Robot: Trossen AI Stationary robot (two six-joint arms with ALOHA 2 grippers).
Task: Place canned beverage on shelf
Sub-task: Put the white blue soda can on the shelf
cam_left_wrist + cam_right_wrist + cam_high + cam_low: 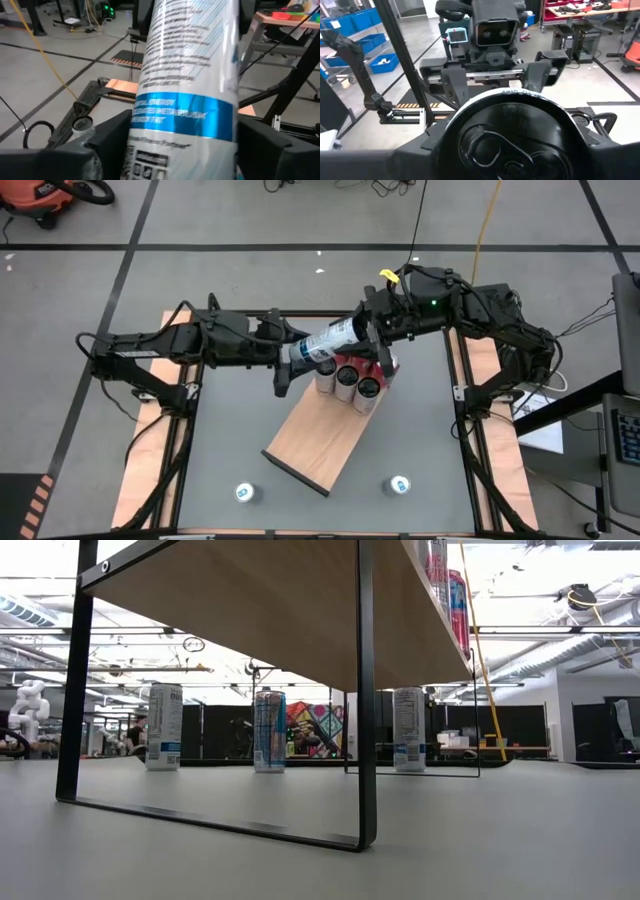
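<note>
My left claw and right claw both pinch one can, lying level above the shelf's far end. Mid-handover, I judge; next, one claw lets go.

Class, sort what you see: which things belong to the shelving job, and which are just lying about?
Job in hand:
- held can
- right tool, gripping it
- left tool, at its other end
- shelf
- shelved cans

Lying about:
- left table can, perhaps waiting its turn
- right table can, likewise
- yellow cable on the floor
</note>
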